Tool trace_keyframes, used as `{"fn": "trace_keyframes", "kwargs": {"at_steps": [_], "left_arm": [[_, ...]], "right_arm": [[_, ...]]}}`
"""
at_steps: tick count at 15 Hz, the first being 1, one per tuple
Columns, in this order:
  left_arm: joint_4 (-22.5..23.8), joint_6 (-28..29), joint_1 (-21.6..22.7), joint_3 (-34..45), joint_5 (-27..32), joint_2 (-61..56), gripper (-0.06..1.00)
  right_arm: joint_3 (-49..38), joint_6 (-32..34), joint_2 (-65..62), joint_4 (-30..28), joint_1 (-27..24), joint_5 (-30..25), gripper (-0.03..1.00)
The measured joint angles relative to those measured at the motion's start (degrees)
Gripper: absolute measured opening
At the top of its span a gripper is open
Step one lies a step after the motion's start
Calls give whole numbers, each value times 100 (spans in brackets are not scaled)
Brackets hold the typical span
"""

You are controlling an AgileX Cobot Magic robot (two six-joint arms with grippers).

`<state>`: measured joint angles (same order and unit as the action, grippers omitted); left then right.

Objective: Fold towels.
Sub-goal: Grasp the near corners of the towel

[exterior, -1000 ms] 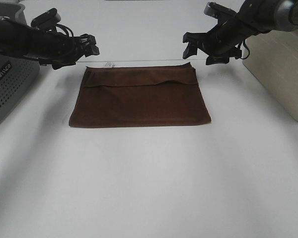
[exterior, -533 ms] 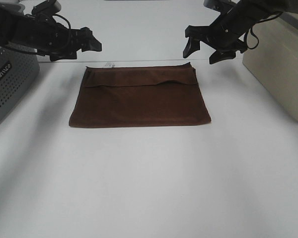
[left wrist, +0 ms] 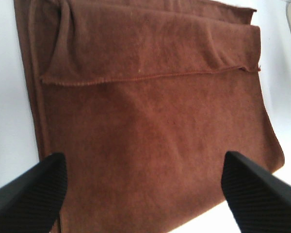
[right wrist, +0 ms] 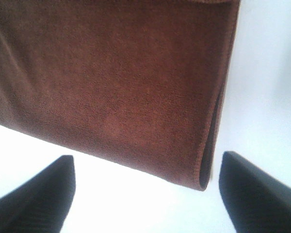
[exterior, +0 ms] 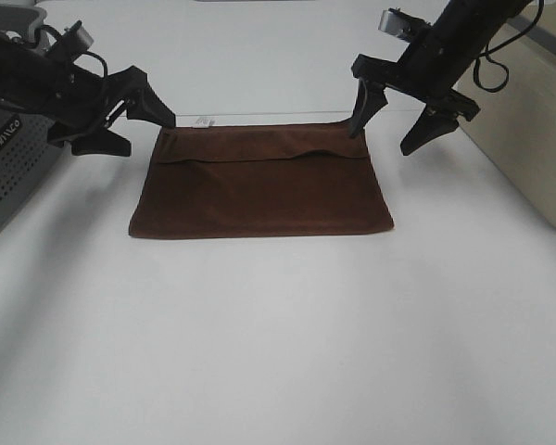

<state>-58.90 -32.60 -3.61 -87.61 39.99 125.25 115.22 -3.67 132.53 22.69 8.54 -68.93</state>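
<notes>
At the far left a grey perforated basket (exterior: 9,171) is sitting outboard of the left gripper (exterior: 151,137), and the frame is cutting most of it off. That gripper is hanging with its jaws spread wide and nothing between them, just outside the towel's far left corner. It looks as if it is lining up to take that corner.

The towel (exterior: 259,195) is lying flat on the white table (exterior: 278,352), between the two grippers and reaching out ahead of both. It is already doubled over: an upper layer is ending in a hem (exterior: 259,159) short of the far edge, so I am judging that one fold is done and another is coming. A small white tag (exterior: 203,120) is peeking out at the far edge, close beside the left gripper's inner finger.

The right gripper (exterior: 380,142) is hanging jaws-down and wide apart, holding nothing, straddling the far right corner from above. That placing is probably mirroring the left for a two-handed lift. Outboard of it a beige container (exterior: 528,130) is standing, also cropped.

Whether either inner fingertip is touching the cloth is hard to make out. The wrist views are showing mostly the towel, and the tag's marking is too small to read.
</notes>
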Motion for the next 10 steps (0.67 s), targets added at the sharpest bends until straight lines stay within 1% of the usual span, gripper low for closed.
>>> {"fn": "trace_keyframes", "kwargs": {"at_steps": [1, 2, 3, 7, 9, 10], "left_arm": [[6, 183, 29, 252, -11, -120, 82], [6, 183, 29, 252, -11, -120, 82], [160, 493, 69, 516, 57, -183, 82], [688, 613, 69, 539, 252, -201, 82], [911, 693, 69, 539, 246, -201, 82], [934, 796, 69, 539, 206, -201, 82]], "right_arm": [[0, 57, 0, 0, 0, -11, 76], [0, 57, 0, 0, 0, -11, 76], [-172, 258, -46, 6, 0, -17, 76], [-940, 258, -69, 63, 0, -69, 76], [-1049, 252, -69, 80, 0, 80, 76], [-1083, 235, -69, 92, 0, 155, 76]]}}
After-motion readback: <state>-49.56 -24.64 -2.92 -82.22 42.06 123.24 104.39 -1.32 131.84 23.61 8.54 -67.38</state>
